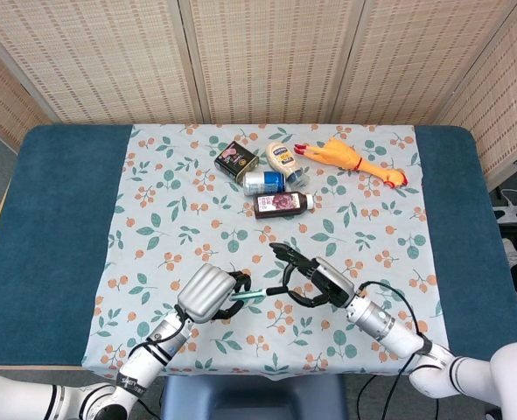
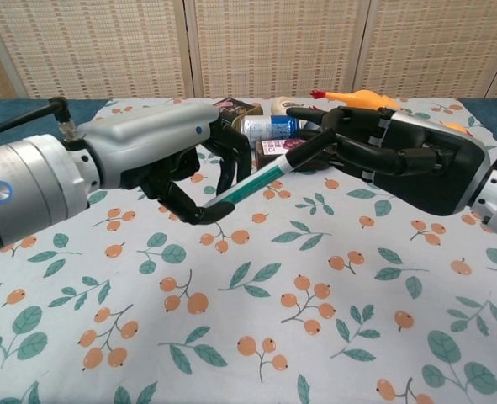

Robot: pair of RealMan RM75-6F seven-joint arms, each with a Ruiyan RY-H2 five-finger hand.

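Left hand: your left hand (image 2: 177, 164) grips the lower end of the green pen (image 2: 256, 180), fingers curled round it
Right hand: your right hand (image 2: 383, 156) pinches the pen's upper end; the other fingers are spread
Pen: held slanted between both hands, above the near part of the worktop (image 1: 57, 219); not touching the patterned cloth (image 1: 179, 236)
Behind: dark box (image 1: 235, 159), blue can (image 1: 263, 182), white bottle (image 1: 282, 157), dark bottle (image 1: 281, 203) lie clustered; rubber chicken (image 1: 352, 161) just right of them; all well apart from your hands
Writing: labels too small to read
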